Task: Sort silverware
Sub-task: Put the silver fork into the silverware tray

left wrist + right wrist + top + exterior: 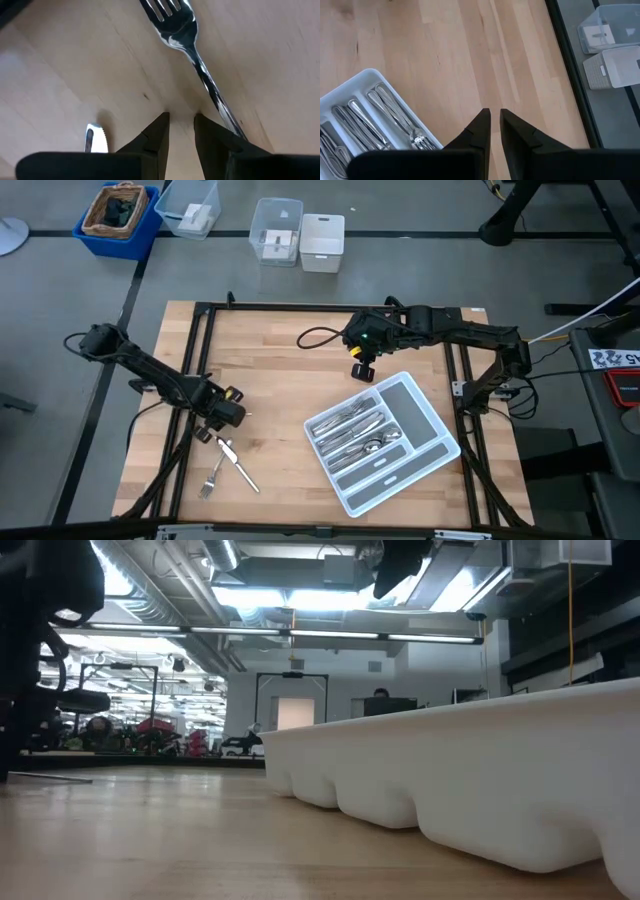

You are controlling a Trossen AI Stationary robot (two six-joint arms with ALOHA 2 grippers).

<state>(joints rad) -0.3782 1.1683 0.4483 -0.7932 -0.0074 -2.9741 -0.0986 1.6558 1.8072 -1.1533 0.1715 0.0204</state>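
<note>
Wooden table (pixel 270 390), left claw (pixel 181 119) beside fork (pixel 192 47).

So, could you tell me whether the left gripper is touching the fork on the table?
Cannot tell. In the left wrist view the fork runs right beside one finger of the left gripper, with nothing between the fingers, but no clear gap or contact shows.

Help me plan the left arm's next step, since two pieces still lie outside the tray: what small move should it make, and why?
Probably shift the left gripper sideways over the fork handle, then lower. Its fingers are slightly apart, holding nothing, with the handle running just beside one. A knife also remains on the table.
</note>
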